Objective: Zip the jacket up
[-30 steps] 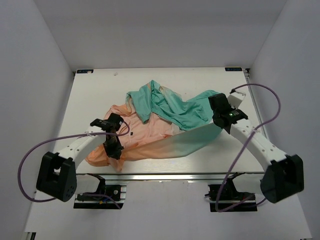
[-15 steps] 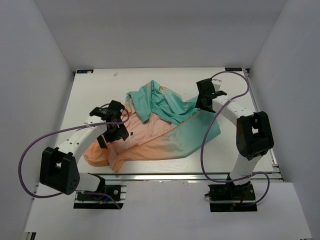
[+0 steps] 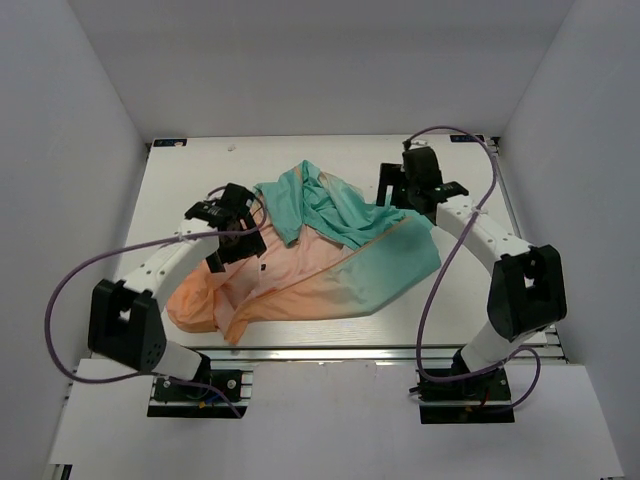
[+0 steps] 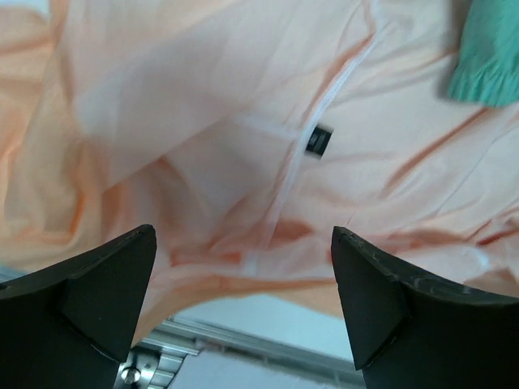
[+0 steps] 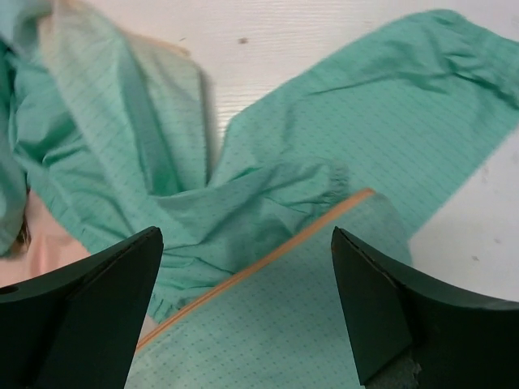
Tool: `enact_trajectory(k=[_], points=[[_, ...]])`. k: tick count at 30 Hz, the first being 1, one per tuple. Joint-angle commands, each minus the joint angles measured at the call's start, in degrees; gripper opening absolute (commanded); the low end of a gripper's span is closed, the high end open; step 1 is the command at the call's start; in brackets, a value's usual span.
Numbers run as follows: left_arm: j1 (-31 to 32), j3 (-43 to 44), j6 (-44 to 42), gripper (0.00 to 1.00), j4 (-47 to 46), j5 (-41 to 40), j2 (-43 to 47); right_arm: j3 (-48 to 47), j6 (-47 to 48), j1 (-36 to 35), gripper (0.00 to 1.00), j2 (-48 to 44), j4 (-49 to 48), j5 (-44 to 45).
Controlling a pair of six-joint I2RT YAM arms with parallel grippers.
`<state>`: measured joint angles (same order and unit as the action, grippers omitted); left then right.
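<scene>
Peach-teal jacket lies crumpled beneath left gripper and right gripper, both spread wide.

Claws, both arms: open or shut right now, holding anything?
Left claw: open, holding nothing, over peach fabric of the jacket.
Right claw: open, holding nothing, over the jacket's teal fabric.

Bright, even light fell from above, so the white bench came near to glare and shadows under the jacket were thin and soft. The overhead view was sharp. The left wrist view was slightly blurred and washed out; the right was crisper.
</scene>
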<state>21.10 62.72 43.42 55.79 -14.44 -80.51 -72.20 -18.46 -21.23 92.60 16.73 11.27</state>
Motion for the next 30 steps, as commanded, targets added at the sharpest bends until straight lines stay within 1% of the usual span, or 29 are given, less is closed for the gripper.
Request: enact_trajectory(k=[1, 2, 3, 4, 6, 7, 9, 10, 12, 13, 15, 18, 20, 21, 23, 24, 25, 26, 27, 28, 30], points=[[-0.1, 6.16, -1.94, 0.98, -6.22, -2.6, -7.09, -2.06, 9.04, -3.89, 0.89, 2.67, -3.63, -7.67], [-0.18, 11.06, -1.85, 0.98, -5.09, -5.05, -9.38, -3.72, 12.88, -4.95, 0.9, 4.42, -3.72, -7.75], [-0.18, 13.28, -1.67, 0.98, -4.73, -6.21, -11.58, -4.86, 14.14, -6.87, 0.89, 5.57, -3.64, -7.32], [-0.71, 15.31, -1.58, 0.98, -4.64, -6.91, -15.6, -6.09, 15.37, -7.67, 0.89, 8.01, -3.46, -6.79], [-1.59, 20.57, -1.76, 0.98, -4.81, -7.97, -19.32, -10.92, 18.18, -9.52, 0.89, 10.75, -1.01, -5.91], [-2.64, 22.52, -1.85, 0.98, -4.38, -8.24, -23.25, -12.68, 18.11, -9.88, 0.89, 13.63, -0.13, -3.9], [-3.61, 27.34, -2.46, 0.98, -3.32, -9.46, -26.7, -17.25, 20.3, -10.49, 0.89, 16.64, 1.37, -1.7], [-3.87, 28.41, -3.33, 0.98, -4.02, -9.82, -29.41, -18.92, 20.22, -10.49, 0.89, 19.61, 1.9, -0.38], [-4.05, 29.65, -5.87, 0.97, -6.12, -12.0, -31.54, -24.35, 19.0, -10.41, 0.88, 22.7, 5.23, 1.64], [-4.05, 30.35, -6.85, 0.97, -7.09, -12.28, -33.81, -25.87, 18.9, -10.41, 0.86, 25.33, 6.29, 3.83], [-4.14, 33.76, -8.51, 0.97, -6.84, -11.93, -36.37, -28.94, 18.9, -10.41, 0.85, 27.54, 7.96, 4.64], [-4.05, 36.24, -9.84, 0.95, -7.1, -10.88, -40.07, -30.62, 17.58, -10.32, 0.82, 30.62, 8.84, 4.29], [-4.05, 37.21, -10.46, 0.93, -8.24, -10.35, -41.56, -31.24, 17.14, -10.32, 0.78, 32.03, 8.93, 5.34], [-4.05, 37.39, -10.81, 0.89, -8.68, -10.09, -41.83, -31.42, 16.7, -10.23, 0.76, 32.38, 9.11, 5.78], [-4.14, 38.18, -11.34, 0.8, -9.38, -10.17, -42.97, -32.29, 15.39, -9.71, 0.53, 33.17, 9.46, 5.7], [-4.05, 38.7, -11.43, 0.69, -9.04, -10.35, -43.24, -32.47, 14.95, -9.44, 0.4, 33.26, 9.46, 5.87], [-4.05, 39.93, -11.43, 0.55, -8.34, -11.39, -43.59, -32.82, 13.81, -9.09, 0.08, 33.18, 9.37, 7.0], [-4.05, 40.63, -11.34, 0.38, -7.72, -12.01, -43.77, -33.17, 13.45, -8.57, 0.0, 32.91, 9.37, 7.88], [-4.14, 41.25, -11.08, 0.08, -6.84, -12.45, -43.77, -33.61, 13.19, -8.3, 0.0, 32.39, 9.46, 10.16], [-4.14, 41.87, -11.16, 0.0, -5.79, -13.24, -43.59, -34.31, 13.1, -7.95, 0.0, 31.95, 9.81, 11.05], [-4.14, 42.57, -11.51, 0.0, -4.9, -13.86, -42.54, -36.77, 13.18, -6.72, 0.0, 30.81, 10.16, 12.46]])
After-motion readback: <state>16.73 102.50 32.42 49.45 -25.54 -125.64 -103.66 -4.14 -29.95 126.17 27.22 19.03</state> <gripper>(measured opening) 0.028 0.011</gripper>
